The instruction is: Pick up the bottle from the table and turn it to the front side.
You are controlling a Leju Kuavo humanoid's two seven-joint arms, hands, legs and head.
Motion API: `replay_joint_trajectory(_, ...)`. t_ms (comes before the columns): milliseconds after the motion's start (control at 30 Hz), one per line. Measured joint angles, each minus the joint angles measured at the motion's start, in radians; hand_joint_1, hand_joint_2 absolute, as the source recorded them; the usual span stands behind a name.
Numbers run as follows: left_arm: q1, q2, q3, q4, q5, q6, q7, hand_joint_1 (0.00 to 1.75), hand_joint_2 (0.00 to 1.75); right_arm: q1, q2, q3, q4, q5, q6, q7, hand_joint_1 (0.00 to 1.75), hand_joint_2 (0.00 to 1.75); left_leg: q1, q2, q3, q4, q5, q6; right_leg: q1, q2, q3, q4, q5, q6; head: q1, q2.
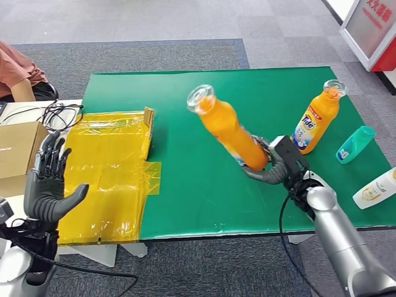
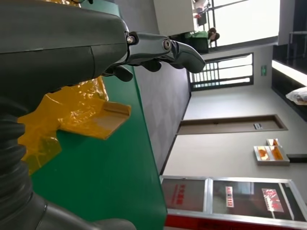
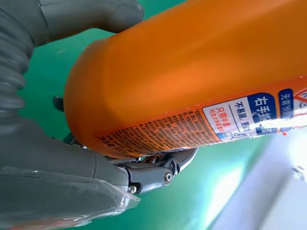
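My right hand (image 1: 275, 164) grips an orange bottle (image 1: 226, 127) by its base and holds it above the green table (image 1: 196, 185), tilted with its clear cap toward the far left. In the right wrist view the orange bottle (image 3: 188, 76) lies across my right hand (image 3: 65, 158), its printed label facing the camera, the thumb over its far side. My left hand (image 1: 49, 182) is raised near the table's left end, fingers spread, holding nothing; the left hand (image 2: 72, 43) shows there above the table edge.
A second orange Tide bottle (image 1: 317, 119) stands at the back right. A teal bottle (image 1: 354, 143) and a white bottle (image 1: 375, 189) stand near the right edge. Yellow plastic sheeting (image 1: 109, 173) covers the left side. A cardboard box (image 1: 18, 148) and cables sit further left.
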Motion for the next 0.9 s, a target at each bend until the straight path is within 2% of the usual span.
replay_joint_trajectory(200, -0.026, 0.009, -0.030, 0.018, 0.002, 0.021, -0.002, 0.00, 1.75, 0.035, 0.036, -0.046, -0.111, -0.078, -0.023, -0.002, 1.75, 1.75, 0.000, 0.000, 0.000, 0.000, 0.000, 0.000, 0.000, 0.000, 0.000, 0.000, 0.000, 0.000, 0.000, 0.000)
replay_joint_trajectory(433, -0.080, 0.014, -0.063, 0.052, -0.009, 0.033, -0.005, 0.00, 1.75, 0.047, 0.069, -0.049, -0.171, -0.116, -0.018, -0.010, 1.75, 1.75, 0.000, 0.000, 0.000, 0.000, 0.000, 0.000, 0.000, 0.000, 0.000, 0.000, 0.000, 0.000, 0.000, 0.000)
replay_joint_trajectory(900, -0.318, 0.023, -0.183, 0.219, -0.027, -0.059, 0.094, 0.00, 1.75, 0.021, 0.133, 0.108, -0.170, 0.027, -0.025, -0.007, 1.75, 1.75, 0.000, 0.000, 0.000, 0.000, 0.001, -0.001, 0.000, 0.000, 0.000, 0.001, 0.001, 0.000, 0.000, 0.000)
